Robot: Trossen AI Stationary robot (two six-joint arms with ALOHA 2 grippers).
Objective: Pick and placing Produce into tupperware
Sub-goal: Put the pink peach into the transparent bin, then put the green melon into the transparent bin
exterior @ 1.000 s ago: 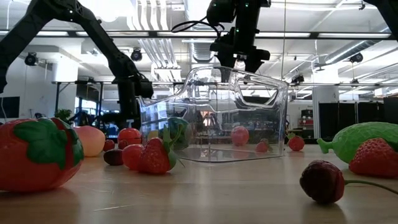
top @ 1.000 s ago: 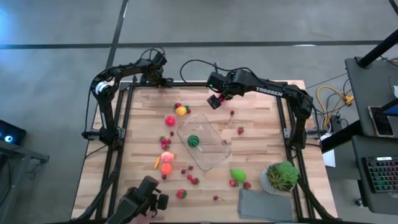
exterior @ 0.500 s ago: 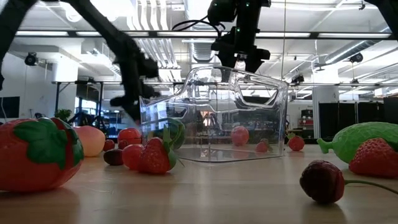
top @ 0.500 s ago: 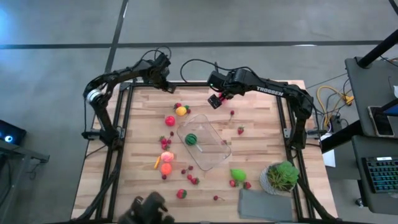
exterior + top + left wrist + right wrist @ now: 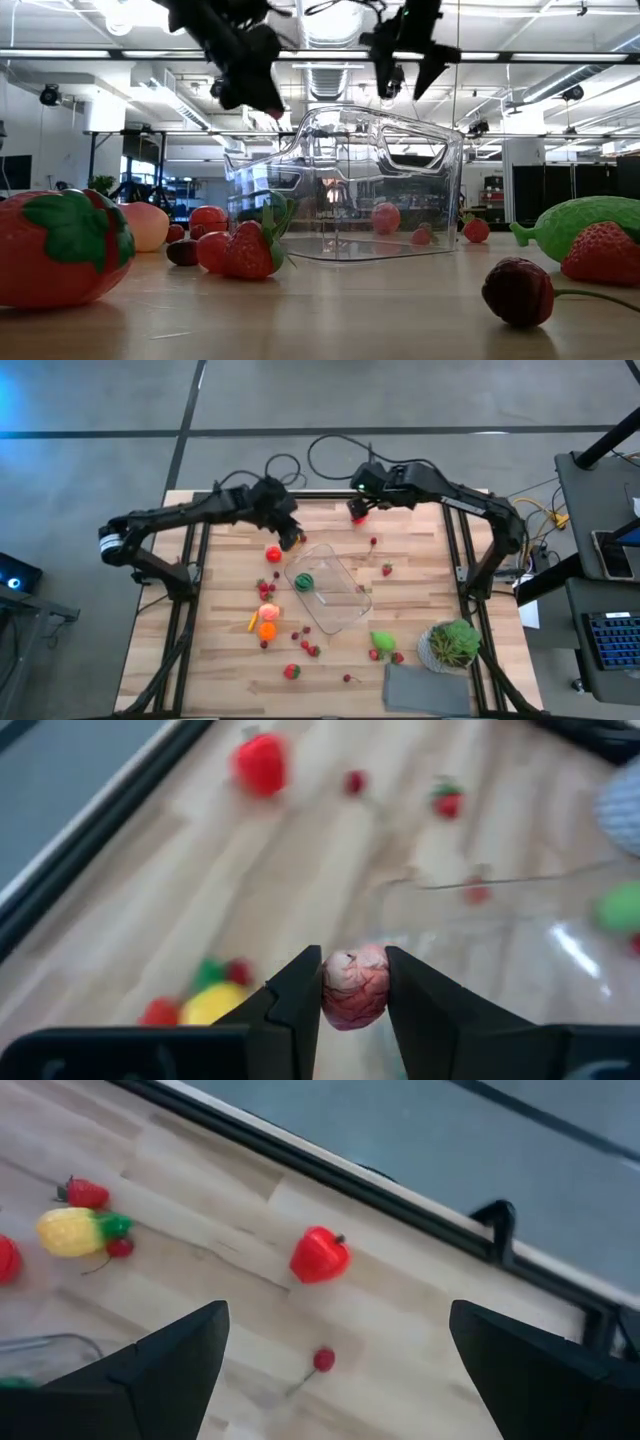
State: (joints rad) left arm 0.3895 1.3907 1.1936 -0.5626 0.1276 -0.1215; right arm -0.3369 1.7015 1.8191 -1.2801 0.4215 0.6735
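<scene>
The clear tupperware (image 5: 330,592) stands mid-table and holds a green round fruit (image 5: 304,582). My left gripper (image 5: 291,537) hovers over the tub's far left corner, shut on a small wrinkled pink-red berry (image 5: 355,986). A yellow fruit (image 5: 214,1006) lies on the wood just below it. My right gripper (image 5: 340,1380) is wide open and raised near the table's far edge. A red fruit (image 5: 320,1255) and a stemmed cherry (image 5: 321,1360) lie on the wood under it. More produce lies left of the tub (image 5: 266,610) and near it (image 5: 292,671). My left gripper pinches the pink-red berry (image 5: 352,1005) between its two fingers (image 5: 300,1000), one on each side of it. The berry is lifted clear, above the tub's rim (image 5: 480,882) and the table.
A green potted plant (image 5: 452,643) and a flat grey cloth (image 5: 428,688) sit at the near right corner. A green pear-like fruit (image 5: 381,639) and strawberries (image 5: 386,656) lie near the tub. The black table frame (image 5: 400,1190) runs along the far edge.
My left arm has swung from the table's far left corner toward the tub and now reaches over the tub's far left corner. My right gripper has risen and drawn back a little toward the far edge.
</scene>
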